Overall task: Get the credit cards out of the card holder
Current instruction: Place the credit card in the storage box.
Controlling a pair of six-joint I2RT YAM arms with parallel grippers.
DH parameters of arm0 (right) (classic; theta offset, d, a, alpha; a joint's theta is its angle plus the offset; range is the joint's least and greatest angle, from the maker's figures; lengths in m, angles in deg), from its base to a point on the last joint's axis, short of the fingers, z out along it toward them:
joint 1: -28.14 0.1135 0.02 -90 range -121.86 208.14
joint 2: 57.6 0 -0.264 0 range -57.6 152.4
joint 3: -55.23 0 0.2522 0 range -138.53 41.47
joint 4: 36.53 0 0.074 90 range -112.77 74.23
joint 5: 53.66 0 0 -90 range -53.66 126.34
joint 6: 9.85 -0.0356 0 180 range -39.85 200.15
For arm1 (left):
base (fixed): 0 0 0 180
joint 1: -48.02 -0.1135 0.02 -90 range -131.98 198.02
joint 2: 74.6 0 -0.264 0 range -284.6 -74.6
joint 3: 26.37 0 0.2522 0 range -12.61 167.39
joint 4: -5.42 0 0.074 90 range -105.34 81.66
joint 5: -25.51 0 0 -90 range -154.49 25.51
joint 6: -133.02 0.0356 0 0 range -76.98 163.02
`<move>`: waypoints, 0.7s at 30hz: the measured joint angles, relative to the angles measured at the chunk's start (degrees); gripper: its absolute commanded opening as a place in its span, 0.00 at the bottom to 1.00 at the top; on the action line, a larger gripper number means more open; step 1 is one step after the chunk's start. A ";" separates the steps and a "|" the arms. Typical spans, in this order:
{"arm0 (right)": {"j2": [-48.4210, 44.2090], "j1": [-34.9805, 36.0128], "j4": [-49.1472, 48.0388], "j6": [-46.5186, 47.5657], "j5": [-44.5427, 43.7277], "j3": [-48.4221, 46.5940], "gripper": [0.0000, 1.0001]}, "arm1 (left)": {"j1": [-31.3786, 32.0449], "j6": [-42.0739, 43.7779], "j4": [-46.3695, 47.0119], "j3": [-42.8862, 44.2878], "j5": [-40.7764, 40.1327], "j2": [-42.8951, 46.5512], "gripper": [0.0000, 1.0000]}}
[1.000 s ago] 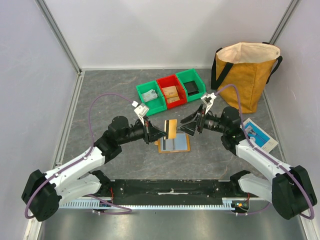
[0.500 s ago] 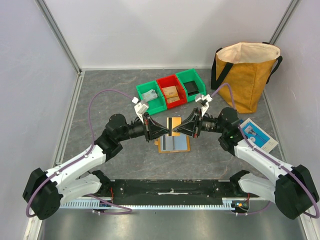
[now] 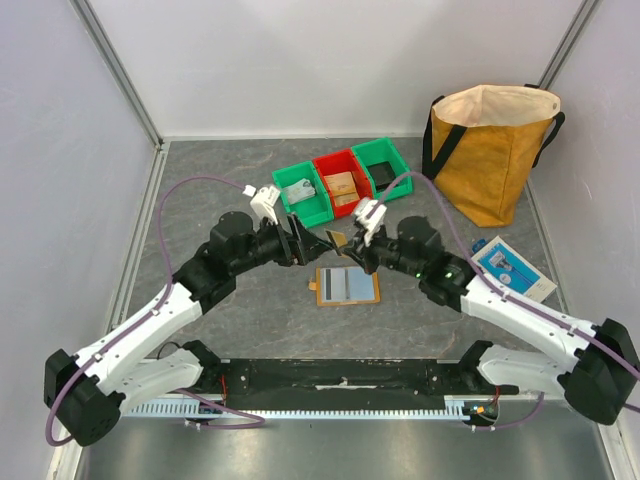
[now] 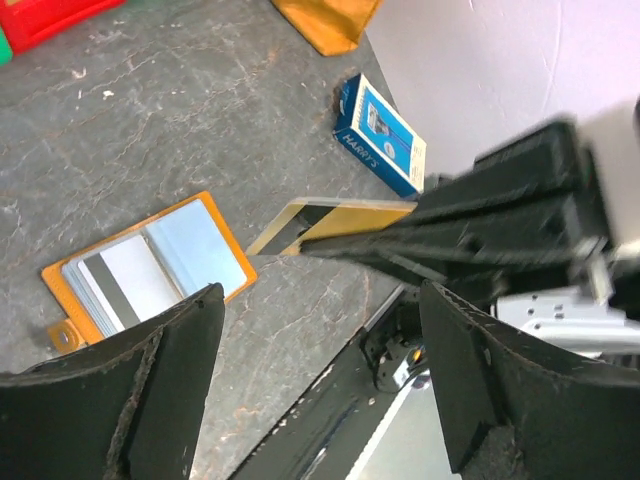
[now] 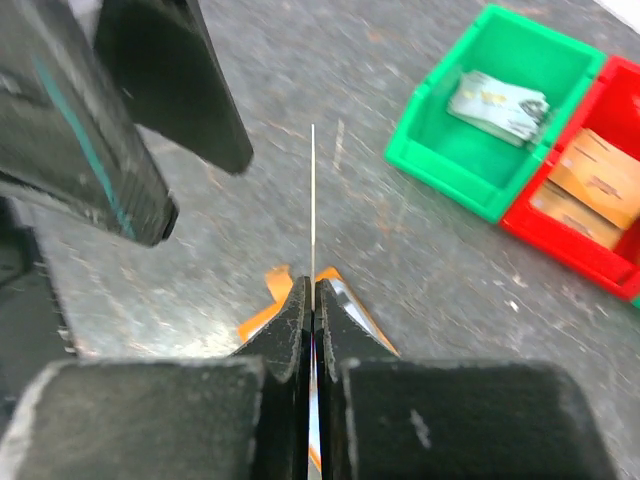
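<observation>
**Gold credit card [image 4: 345, 218] aloft above the card holder [image 4: 195, 240]**

We see the right gripper [image 5: 312, 290] pinched shut on the gold credit card, mid-frame in the top view. The left gripper [image 4: 322, 292] gapes wide just beside it, holding nothing. Below them the card holder lies open on the table [image 3: 200, 200], with grey-white cards [image 4: 125, 285] in its left half.

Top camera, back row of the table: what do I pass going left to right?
left green bin → red bin → right green bin → mustard bag
</observation>
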 measured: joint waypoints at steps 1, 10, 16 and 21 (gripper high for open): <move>0.61 2.56 0.87 2.10 -4.52 0.00 0.00 | 0.00 -1.40 -1.68 0.83 -0.94 -0.02 0.86; 4.22 17.57 2.08 13.88 -35.85 0.04 0.00 | -0.20 -10.64 -6.95 3.54 -4.57 -3.65 0.86; 6.93 22.77 -0.15 18.73 -47.56 0.04 0.00 | -0.24 -14.99 -7.19 3.54 -4.74 -6.12 0.78; 9.44 25.49 -1.64 21.24 -52.50 0.04 0.00 | -0.24 -17.09 -5.90 3.54 -4.66 -7.96 0.63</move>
